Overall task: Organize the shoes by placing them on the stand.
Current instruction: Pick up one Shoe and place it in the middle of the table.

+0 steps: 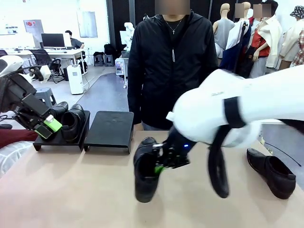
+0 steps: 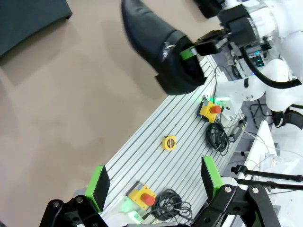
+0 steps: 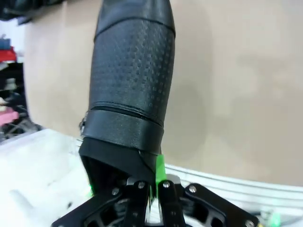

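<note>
Black shoe (image 1: pixel 145 175) is held up near the middle of the table (image 1: pixel 71 190), on the robot's side of the stand (image 1: pixel 111 126). The right gripper (image 1: pixel 160 166) pinches it at the collar by the heel. In the right wrist view the fingers (image 3: pixel 163 189) are pressed close together on the collar rim, with one green pad showing against the leather. The shoe's textured upper (image 3: pixel 130 71) runs away from the camera, toe farthest. The sole is clear of the table.

The left gripper (image 1: pixel 49 128) hangs at the left edge of the table, just in front of the stand's left panel. Its jaws are spread wide and hold nothing. The left wrist view shows both green pads (image 2: pixel 99 184) well apart over the table edge.

A pair (image 1: pixel 71 121) of shoes stands side by side on the left panel, toes away from the robot. A fourth shoe (image 1: pixel 270 172) lies on the table at the far right, well apart from the stand.

A person (image 1: pixel 166 61) in a black jacket stands at the far side, to the right of the stand's right panel.
</note>
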